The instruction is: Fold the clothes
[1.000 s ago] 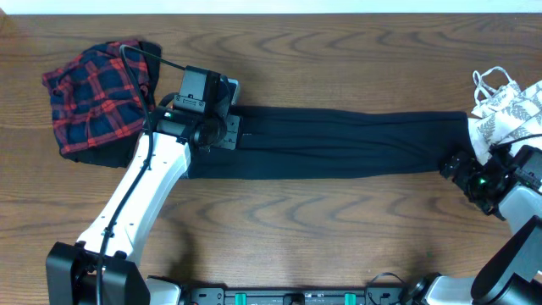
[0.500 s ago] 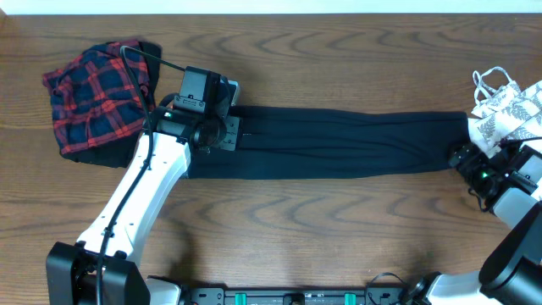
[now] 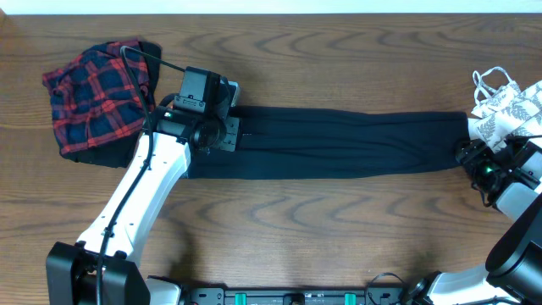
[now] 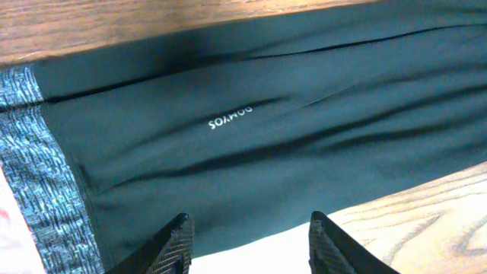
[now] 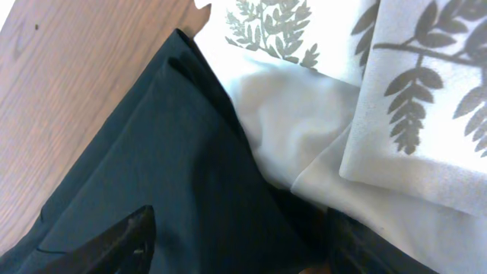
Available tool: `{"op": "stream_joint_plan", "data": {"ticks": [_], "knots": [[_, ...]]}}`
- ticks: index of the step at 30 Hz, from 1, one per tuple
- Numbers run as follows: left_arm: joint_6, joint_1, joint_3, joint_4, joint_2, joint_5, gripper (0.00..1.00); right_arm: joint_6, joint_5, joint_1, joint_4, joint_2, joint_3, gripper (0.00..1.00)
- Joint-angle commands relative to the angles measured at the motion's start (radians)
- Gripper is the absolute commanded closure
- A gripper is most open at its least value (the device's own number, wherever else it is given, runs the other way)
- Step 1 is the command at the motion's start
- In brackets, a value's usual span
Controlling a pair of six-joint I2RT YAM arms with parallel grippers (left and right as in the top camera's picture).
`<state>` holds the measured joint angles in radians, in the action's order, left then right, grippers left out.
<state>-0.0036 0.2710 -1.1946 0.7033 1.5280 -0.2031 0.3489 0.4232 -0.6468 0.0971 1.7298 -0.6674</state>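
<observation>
Long black leggings (image 3: 339, 144) lie stretched across the table, with the grey waistband (image 4: 30, 175) at the left end. My left gripper (image 3: 229, 134) hangs over that end, its jaws (image 4: 249, 219) open above the fabric's near edge. My right gripper (image 3: 471, 158) is at the ankle end, where the open jaws (image 5: 242, 219) straddle black fabric (image 5: 175, 175) beside the white leaf-print top (image 5: 396, 99). A red-navy plaid piece (image 3: 93, 102) lies bunched at the far left.
The white leaf-print top (image 3: 508, 110) lies at the table's right edge, touching the leggings' end. A black cable (image 3: 144, 55) arches over the plaid piece. Bare wood (image 3: 322, 229) runs in front of the leggings.
My right gripper has moved right and slightly back, onto the leggings' ankle end by the white top, and its jaws have narrowed. The left arm has not moved.
</observation>
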Motion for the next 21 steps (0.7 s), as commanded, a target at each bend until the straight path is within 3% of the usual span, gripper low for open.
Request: {"op": "stream_joint_plan", "data": {"ticks": [1, 5, 6, 9, 11, 21], "knots": [[-0.012, 0.001, -0.007, 0.003, -0.006, 0.005, 0.51, 0.066, -0.075, 0.005, -0.171, 0.159, 0.124, 0.36], [-0.012, 0.001, -0.007, 0.006, -0.006, 0.005, 0.50, 0.066, -0.074, 0.005, -0.205, 0.159, 0.124, 0.40], [-0.012, 0.001, -0.007, 0.007, -0.006, 0.005, 0.51, 0.066, -0.074, 0.005, -0.212, 0.159, 0.124, 0.47], [-0.012, 0.001, -0.007, 0.015, -0.006, 0.005, 0.51, 0.065, -0.067, 0.005, -0.222, 0.159, 0.124, 0.86], [-0.012, 0.001, -0.007, 0.022, -0.006, 0.005, 0.51, 0.066, -0.066, 0.005, -0.217, 0.159, 0.123, 0.99], [-0.012, 0.001, -0.007, 0.026, -0.006, 0.005, 0.51, 0.042, 0.021, 0.005, -0.132, 0.146, 0.120, 0.99]]}}
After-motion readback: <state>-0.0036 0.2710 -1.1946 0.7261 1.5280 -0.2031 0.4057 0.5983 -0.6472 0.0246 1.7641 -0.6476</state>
